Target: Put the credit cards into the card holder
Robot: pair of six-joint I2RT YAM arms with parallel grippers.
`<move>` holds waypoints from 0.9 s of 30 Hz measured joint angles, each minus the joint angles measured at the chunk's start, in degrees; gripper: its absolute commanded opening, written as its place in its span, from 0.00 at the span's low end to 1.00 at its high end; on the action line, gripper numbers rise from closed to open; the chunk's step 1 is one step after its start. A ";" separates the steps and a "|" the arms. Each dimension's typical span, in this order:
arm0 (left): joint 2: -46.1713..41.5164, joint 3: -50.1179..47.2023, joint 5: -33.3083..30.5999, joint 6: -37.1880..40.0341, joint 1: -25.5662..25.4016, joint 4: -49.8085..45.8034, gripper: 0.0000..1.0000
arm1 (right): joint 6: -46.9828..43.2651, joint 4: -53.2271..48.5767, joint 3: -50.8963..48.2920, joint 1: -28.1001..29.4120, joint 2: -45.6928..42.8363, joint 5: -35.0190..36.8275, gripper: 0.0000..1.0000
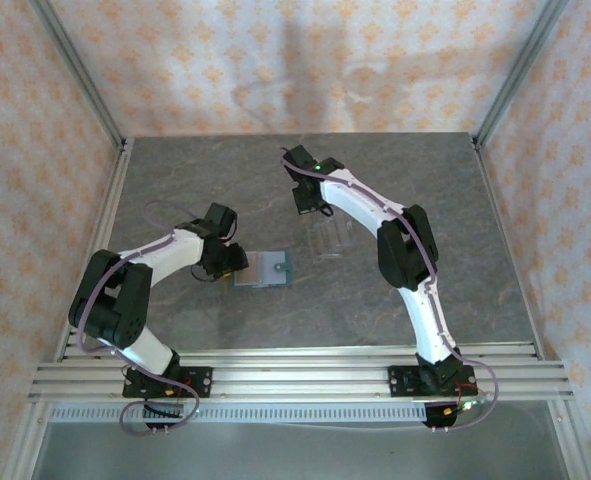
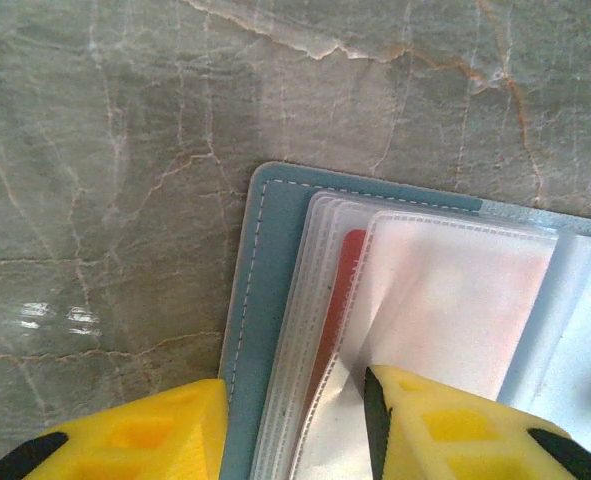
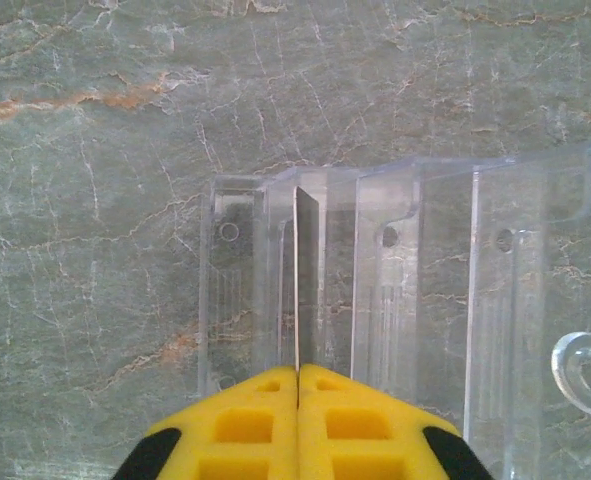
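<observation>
The card holder [image 2: 265,300] lies open on the table, a teal cover with a stack of clear sleeves. A red credit card [image 2: 347,275] sits in a lower sleeve and a pale pink one [image 2: 455,290] in the top sleeve. My left gripper [image 2: 295,382] is closed partway round the holder's left edge and sleeve stack, and its right finger [image 2: 425,420] creases the top sleeve. From above, the holder [image 1: 267,268] is beside that gripper [image 1: 235,260]. My right gripper [image 3: 298,368] is shut on a thin card [image 3: 297,280] standing edge-on in the clear rack [image 3: 415,300].
The transparent slotted rack [image 1: 331,240] stands on the marble table [image 1: 175,180] just right of centre, under the right gripper [image 1: 313,208]. A clear ring-shaped foot [image 3: 585,372] sticks out at the rack's right side. Metal posts and patterned walls close in the table.
</observation>
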 measured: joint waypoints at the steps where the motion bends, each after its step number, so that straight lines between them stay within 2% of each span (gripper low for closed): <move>1: 0.00 -0.07 0.02 0.00 0.00 0.07 0.41 | 0.00 -0.04 0.15 -0.04 0.00 -0.02 0.00; 12: -0.22 -0.37 0.07 -0.02 -0.02 0.15 0.42 | -0.31 -0.52 0.57 0.04 -0.83 0.02 0.00; 19: -1.40 -0.35 0.00 -0.04 -0.90 0.11 0.40 | -0.24 4.13 -6.47 2.36 -11.15 -0.31 0.00; 22: -1.38 -0.35 -0.04 -0.04 -0.92 0.13 0.39 | 0.24 8.96 -12.52 3.76 -16.61 -3.80 0.00; 27: -1.33 -0.37 -0.68 -0.02 -0.92 0.13 0.37 | 3.15 20.04 -25.33 4.22 -23.15 -14.19 0.00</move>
